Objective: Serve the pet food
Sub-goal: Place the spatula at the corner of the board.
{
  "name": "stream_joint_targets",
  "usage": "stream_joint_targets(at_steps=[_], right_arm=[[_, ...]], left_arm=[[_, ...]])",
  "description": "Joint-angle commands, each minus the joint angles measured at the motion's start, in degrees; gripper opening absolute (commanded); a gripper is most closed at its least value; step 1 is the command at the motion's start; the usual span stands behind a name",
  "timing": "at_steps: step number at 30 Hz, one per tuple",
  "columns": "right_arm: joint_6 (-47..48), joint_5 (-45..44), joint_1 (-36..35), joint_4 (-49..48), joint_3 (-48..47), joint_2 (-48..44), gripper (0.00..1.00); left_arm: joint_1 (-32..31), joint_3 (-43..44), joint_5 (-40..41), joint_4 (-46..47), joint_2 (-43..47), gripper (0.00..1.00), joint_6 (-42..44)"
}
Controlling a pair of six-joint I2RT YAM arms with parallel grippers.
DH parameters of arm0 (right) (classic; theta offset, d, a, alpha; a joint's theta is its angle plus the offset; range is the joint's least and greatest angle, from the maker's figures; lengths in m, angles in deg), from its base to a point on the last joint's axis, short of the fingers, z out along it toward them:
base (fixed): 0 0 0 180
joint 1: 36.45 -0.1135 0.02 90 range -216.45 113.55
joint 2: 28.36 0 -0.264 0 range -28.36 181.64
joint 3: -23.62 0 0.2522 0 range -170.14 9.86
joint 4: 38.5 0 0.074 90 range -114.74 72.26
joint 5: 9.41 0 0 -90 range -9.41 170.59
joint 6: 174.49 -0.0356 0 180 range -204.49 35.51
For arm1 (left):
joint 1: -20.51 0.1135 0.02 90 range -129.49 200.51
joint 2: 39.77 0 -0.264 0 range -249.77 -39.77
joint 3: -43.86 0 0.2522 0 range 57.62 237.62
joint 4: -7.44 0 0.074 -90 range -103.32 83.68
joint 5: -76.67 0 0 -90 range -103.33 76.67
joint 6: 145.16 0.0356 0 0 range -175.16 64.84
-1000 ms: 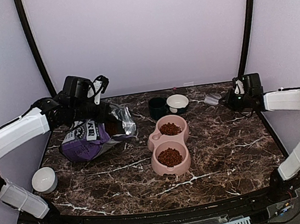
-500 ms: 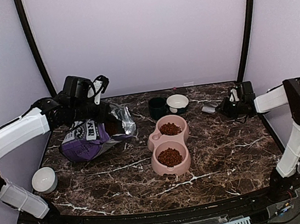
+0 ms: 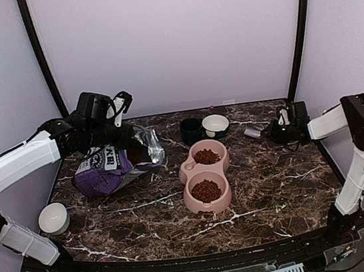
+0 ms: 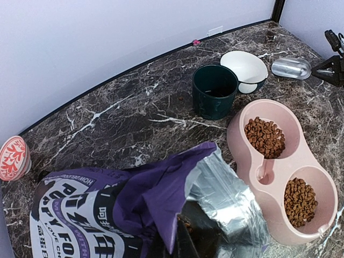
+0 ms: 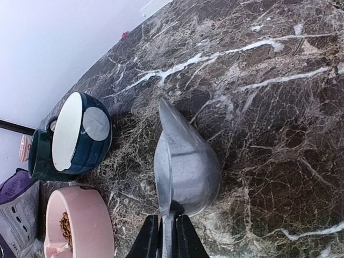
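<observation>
**At table centre: kibble served in both wells; bag and scoop held clear**

At mid-table, kibble (image 3: 206, 190) is found in both wells of the pink bowl (image 3: 188, 170), which is set just right of the bag (image 3: 99, 170). More kibble is glimpsed inside the bag's open foil mouth in the left wrist view. The pellets are small, dry and reddish-brown. They are heaped loosely and sit low in each well.

The left gripper (image 3: 127, 135) is fully closed and is judged to be pinching the bag's upper edge. The mouth is thereby held raised and turned toward the bowl, so that the contents are not let run out.

The right gripper (image 5: 166, 228) is clamped narrowly on the handle of the metal scoop (image 5: 185, 166). The scoop is held low at the far right of the table (image 3: 275, 184), near the mug (image 3: 191, 131) and dish (image 3: 216, 125) and well apart from the bowl. Only its outer shell is shown, so its load cannot be determined. This position is judged to be a parking spot clear of the served food.

Serving is judged essentially complete.
</observation>
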Motion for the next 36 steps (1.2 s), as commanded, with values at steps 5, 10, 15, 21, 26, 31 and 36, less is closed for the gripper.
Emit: stream_joint_targets(at_steps=[5,10,15,21,26,31,36], right_arm=[[1.6,-0.2,-0.1,1.5,3.1,0.3,0.13],[2.5,-1.1,-0.6,2.8,3.2,-0.2,0.19],[3.7,-2.8,-1.4,4.4,3.2,-1.3,0.3],[4.9,-4.5,-2.2,6.2,3.0,-2.4,0.39],[6.2,-6.6,-2.9,8.4,2.6,-3.9,0.52],[7.5,-8.7,-3.1,10.6,2.3,-5.8,0.68],[8.8,-10.3,-3.4,13.2,1.5,-7.8,0.74]], left_arm=[[0.0,0.3,2.3,4.7,3.0,0.0,1.1],[0.0,0.3,2.3,4.7,3.1,0.0,1.2],[0.0,0.2,2.4,4.7,3.3,0.0,1.3],[0.0,0.3,2.3,4.6,3.4,0.0,1.3],[0.0,0.3,2.2,4.6,3.6,0.0,1.3],[0.0,0.3,2.1,4.6,3.8,0.0,1.3],[0.0,0.3,2.0,4.7,3.9,0.0,1.3]])
